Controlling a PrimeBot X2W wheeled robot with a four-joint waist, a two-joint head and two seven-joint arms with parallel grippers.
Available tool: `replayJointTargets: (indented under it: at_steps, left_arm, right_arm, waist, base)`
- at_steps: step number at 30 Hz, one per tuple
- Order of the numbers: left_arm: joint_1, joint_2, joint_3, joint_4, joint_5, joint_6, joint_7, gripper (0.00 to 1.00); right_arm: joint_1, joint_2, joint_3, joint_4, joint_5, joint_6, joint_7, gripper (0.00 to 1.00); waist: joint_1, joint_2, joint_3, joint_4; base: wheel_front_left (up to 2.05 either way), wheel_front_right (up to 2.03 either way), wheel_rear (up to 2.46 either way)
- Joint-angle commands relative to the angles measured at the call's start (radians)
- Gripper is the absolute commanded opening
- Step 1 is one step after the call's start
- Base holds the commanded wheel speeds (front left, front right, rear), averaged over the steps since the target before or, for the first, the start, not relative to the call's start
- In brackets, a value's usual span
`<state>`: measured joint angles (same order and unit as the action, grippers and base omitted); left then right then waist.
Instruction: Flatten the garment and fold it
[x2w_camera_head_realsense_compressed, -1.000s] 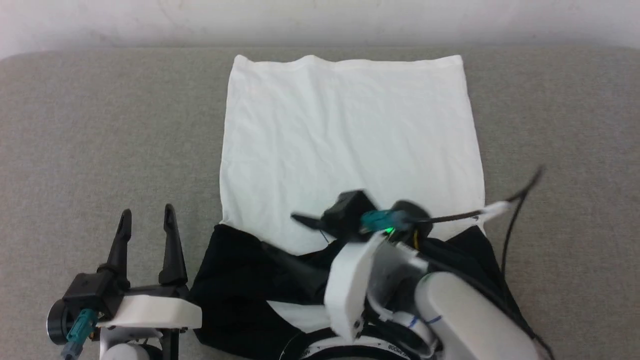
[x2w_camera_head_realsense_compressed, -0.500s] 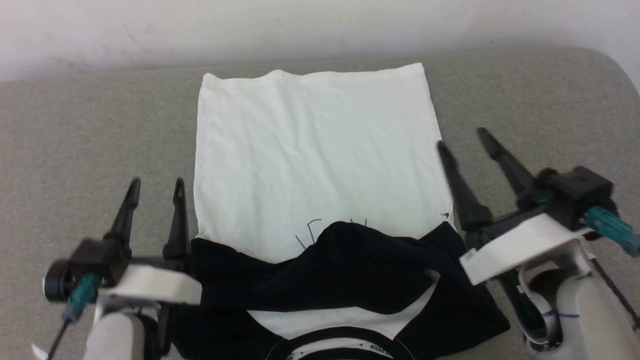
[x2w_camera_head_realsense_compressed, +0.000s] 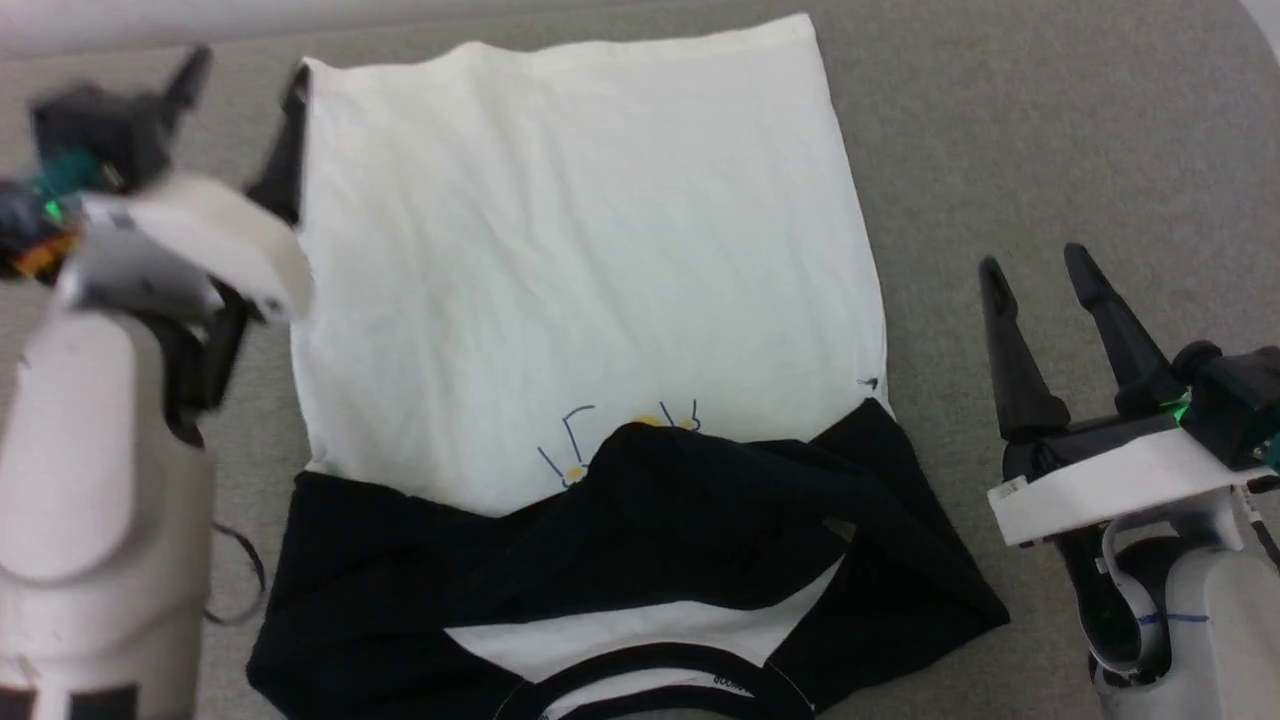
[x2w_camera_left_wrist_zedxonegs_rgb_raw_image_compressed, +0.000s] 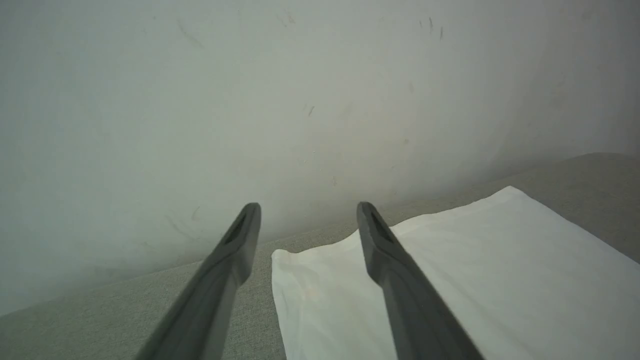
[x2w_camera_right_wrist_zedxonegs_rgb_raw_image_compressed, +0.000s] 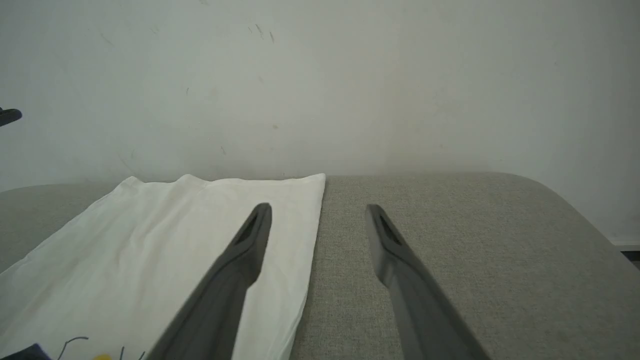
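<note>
Light: soft, even, moderately bright; shadows faint.
Blur: left gripper (x2w_camera_head_realsense_compressed: 248, 68) smeared in head view.
Wrist views: hazy, low contrast.

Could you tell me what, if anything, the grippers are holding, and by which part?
Nothing is held: the left gripper and right gripper are both open and empty.

Tabletop (x2w_camera_head_realsense_compressed: 1050, 150), grey woven covering: is lying flat and level, its far right corner curving off in the right wrist view. Wall (x2w_camera_right_wrist_zedxonegs_rgb_raw_image_compressed: 350, 75), pale off-white: is standing just behind the tabletop's far edge, showing faint scuffs and small dark marks.
</note>
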<state>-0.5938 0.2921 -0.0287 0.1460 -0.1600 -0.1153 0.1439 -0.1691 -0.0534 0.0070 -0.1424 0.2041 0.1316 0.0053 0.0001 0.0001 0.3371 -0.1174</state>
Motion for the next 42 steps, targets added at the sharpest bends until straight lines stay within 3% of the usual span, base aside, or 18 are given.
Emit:
replayJointTargets:
  at_steps: [1, 8, 17, 22, 28, 29, 31, 37, 42]
  left_arm:
    - [-0.077, 0.025, 0.007, 0.027, -0.021, -0.007, 0.049, 1.0]
    - [-0.314, 0.109, 0.011, 0.121, -0.056, -0.007, 0.353, 1.0]
    - [-0.415, 0.226, 0.042, 0.125, -0.033, 0.058, 0.731, 1.0]
    - [-0.435, 0.269, 0.073, 0.122, -0.043, 0.081, 0.83, 1.0]
    - [-0.429, 0.27, 0.074, 0.102, -0.045, 0.106, 0.868, 1.0]
    - [-0.428, 0.267, 0.075, 0.099, -0.048, 0.109, 0.867, 0.78]
    - [-0.423, 0.27, 0.066, 0.097, -0.046, 0.104, 0.868, 0.02]
    - [-0.428, 0.272, 0.055, 0.083, -0.045, 0.088, 0.776, 0.0]
    - [-0.452, 0.247, 0.032, 0.103, -0.048, 0.072, 0.683, 0.0]
  right_arm:
    - [-0.028, 0.003, 0.004, 0.003, 0.01, -0.001, -0.011, 1.0]
    - [-0.085, 0.003, 0.032, 0.007, 0.046, -0.001, -0.044, 1.0]
    - [-0.13, 0.003, 0.07, 0.043, 0.094, -0.001, -0.084, 1.0]
    - [-0.142, 0.003, 0.086, 0.061, 0.109, -0.001, -0.097, 1.0]
    - [-0.158, 0.003, 0.105, 0.078, 0.117, -0.001, -0.11, 1.0]
    - [-0.161, 0.003, 0.107, 0.08, 0.118, -0.001, -0.112, 1.0]
    - [-0.167, 0.003, 0.11, 0.083, 0.116, -0.001, -0.112, 1.0]
    - [-0.223, 0.003, 0.123, 0.072, 0.077, -0.001, -0.091, 1.0]
    - [-0.352, -0.041, 0.124, 0.071, 0.062, -0.001, -0.041, 1.0]
  waist:
    - [-0.0001, -0.0001, 0.11, -0.07]
    - [-0.0001, -0.0001, 0.238, -0.147]
    - [-0.0001, -0.0001, 0.321, -0.216]
    - [-0.0001, -0.0001, 0.353, -0.23]
    - [-0.0001, -0.0001, 0.367, -0.228]
    - [-0.0001, -0.0001, 0.368, -0.227]
    - [-0.0001, -0.0001, 0.369, -0.223]
    - [-0.0001, -0.0001, 0.375, -0.205]
    - [-0.0001, -0.0001, 0.38, -0.167]
  base:
    - [0.0, 0.0, 0.0]
    - [0.0, 0.0, 0.0]
    - [0.0, 0.0, 0.0]
    - [0.0, 0.0, 0.0]
    - [0.0, 0.0, 0.0]
    - [0.0, 0.0, 0.0]
    - [0.0, 0.0, 0.0]
    - [0.0, 0.0, 0.0]
    - [0.0, 0.0, 0.0]
